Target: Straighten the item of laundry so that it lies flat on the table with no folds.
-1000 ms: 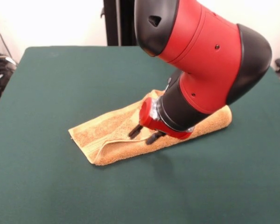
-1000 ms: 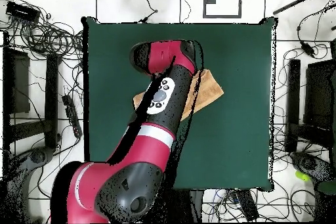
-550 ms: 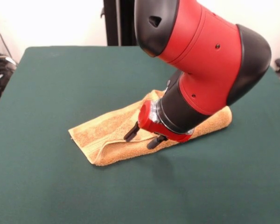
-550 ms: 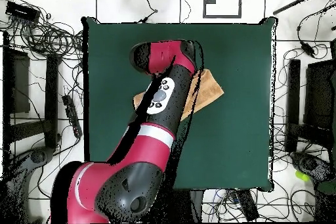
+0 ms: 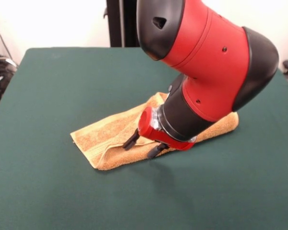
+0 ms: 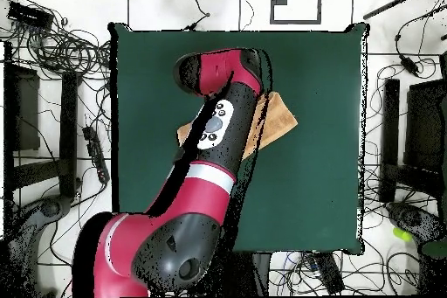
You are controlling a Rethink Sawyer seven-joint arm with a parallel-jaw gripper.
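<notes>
Your gripper (image 5: 143, 145), fingers spread and holding nothing, hovers at the folded towel (image 5: 105, 136); closing too deep may pinch both layers, dragging the fold intact.

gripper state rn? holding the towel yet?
Gripper: open, holding nothing; its fingers are spread just above the folded towel, at its near edge.
</notes>
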